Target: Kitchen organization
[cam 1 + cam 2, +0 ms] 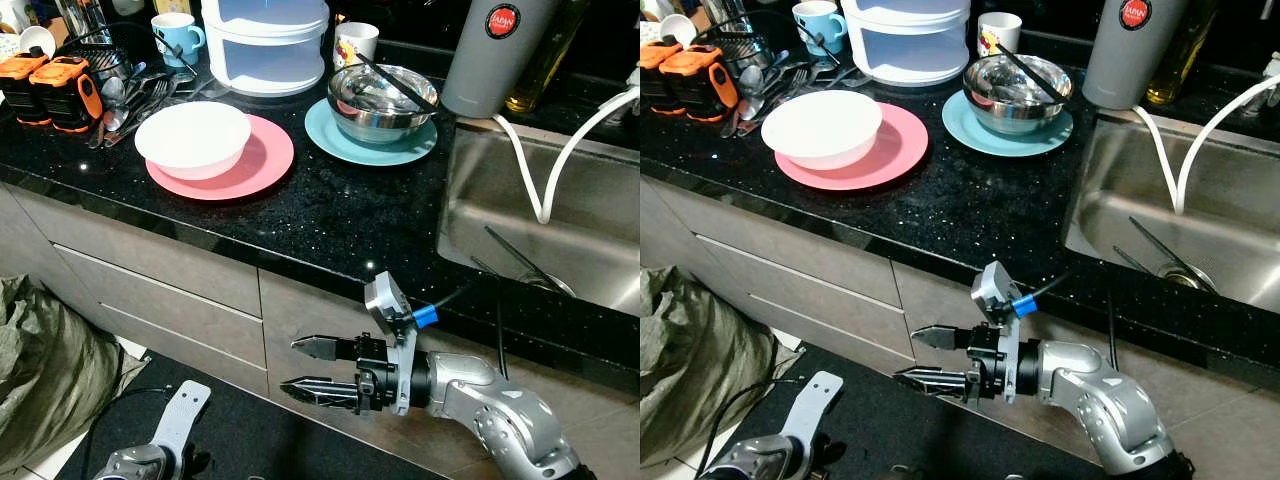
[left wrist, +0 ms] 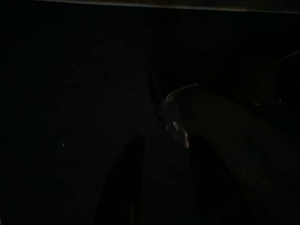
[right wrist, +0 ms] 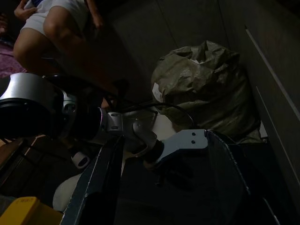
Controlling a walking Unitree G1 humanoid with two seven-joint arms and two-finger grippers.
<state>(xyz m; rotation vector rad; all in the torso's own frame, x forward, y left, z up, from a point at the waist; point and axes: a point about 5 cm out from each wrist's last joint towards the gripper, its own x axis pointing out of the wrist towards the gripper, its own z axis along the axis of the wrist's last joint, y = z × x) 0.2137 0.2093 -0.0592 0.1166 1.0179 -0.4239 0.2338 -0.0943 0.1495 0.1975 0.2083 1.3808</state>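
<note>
On the black counter (image 1: 330, 225) a white bowl (image 1: 192, 138) rests on a pink plate (image 1: 262, 160). Beside it a steel bowl (image 1: 380, 100) with dark utensils across it sits on a teal plate (image 1: 330, 140). My right gripper (image 1: 292, 366) is held below the counter edge, in front of the grey drawers (image 1: 150, 270), pointing left, open and empty. My left arm (image 1: 160, 440) hangs low at the bottom left. In the dark left wrist view the left gripper (image 2: 166, 140) shows two fingers held apart.
Loose cutlery (image 1: 135, 100), orange tools (image 1: 60, 85), a blue mug (image 1: 178, 38), a white mug (image 1: 355, 42), a white stacked container (image 1: 265, 45) and a grey flask (image 1: 495, 55) line the back. The sink (image 1: 560, 220) with a white hose (image 1: 530, 170) is right. A green sack (image 1: 45, 370) lies on the floor. A person (image 3: 56, 23) sits nearby.
</note>
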